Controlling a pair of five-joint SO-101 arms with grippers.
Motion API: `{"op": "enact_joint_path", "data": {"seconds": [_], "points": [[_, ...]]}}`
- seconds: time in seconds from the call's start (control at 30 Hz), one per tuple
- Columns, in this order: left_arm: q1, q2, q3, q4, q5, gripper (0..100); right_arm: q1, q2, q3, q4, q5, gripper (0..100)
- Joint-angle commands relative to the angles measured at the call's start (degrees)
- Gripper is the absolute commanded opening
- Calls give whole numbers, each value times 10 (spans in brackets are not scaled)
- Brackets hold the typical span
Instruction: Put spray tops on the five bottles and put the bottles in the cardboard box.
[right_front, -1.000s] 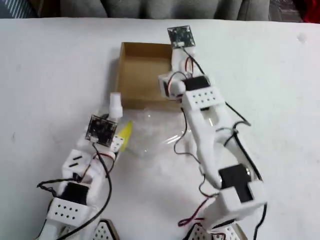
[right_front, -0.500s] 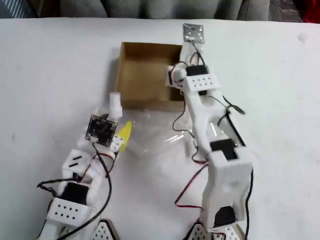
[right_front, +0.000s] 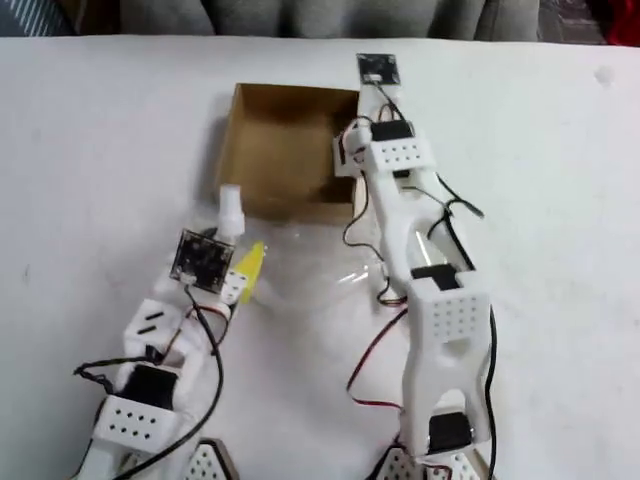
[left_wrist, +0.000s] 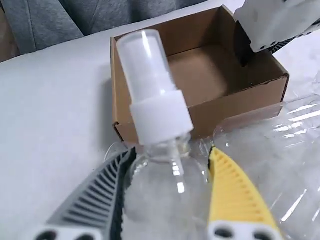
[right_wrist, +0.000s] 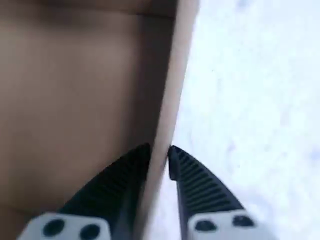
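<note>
White cloth-covered tabletop (right_front: 100, 150) underneath everything. On it, in the high view, two white plastic robot arms with black motors and loose wires: right arm (right_front: 420, 240) stretched far forward alongside the box, left arm (right_front: 160, 340) bent and set back nearer the base.

Brown, open-topped, shallow cardboard box (right_front: 275, 150) at the far middle of the table, standing flat, bare floor showing, slightly skewed to the table edge. Near wall just beside a patch of crinkled clear plastic (right_front: 320, 260) lying between the two arms; shape of that plastic hard to make out.

Transparent round plastic bottle (left_wrist: 160, 200) out on the near side of the box, close to its near left corner, held off to the side of the clear plastic. White plastic spray top (left_wrist: 152, 95) with a clear cap seated on its neck, pointing toward the box.

Left gripper (left_wrist: 171, 152), one grey ribbed finger and one yellow, clamped around the bottle body from both sides.

Right gripper (right_wrist: 159, 152), two dark ribbed fingers, pinched onto the right wall of the box: one finger inside, one outside over the table, tips against the cardboard.
</note>
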Motion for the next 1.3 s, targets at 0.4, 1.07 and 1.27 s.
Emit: {"op": "enact_joint_path", "data": {"seconds": [0.4, 1.07, 1.27], "points": [[-7, -15, -10, -18, -7, 28, 5, -9, -94, 176, 184, 15], [-23, -15, -9, -55, -2, 28, -6, -13, -52, 237, 189, 107], [-44, -15, -9, -84, 51, 28, -6, -16, -56, 256, 189, 354]]}}
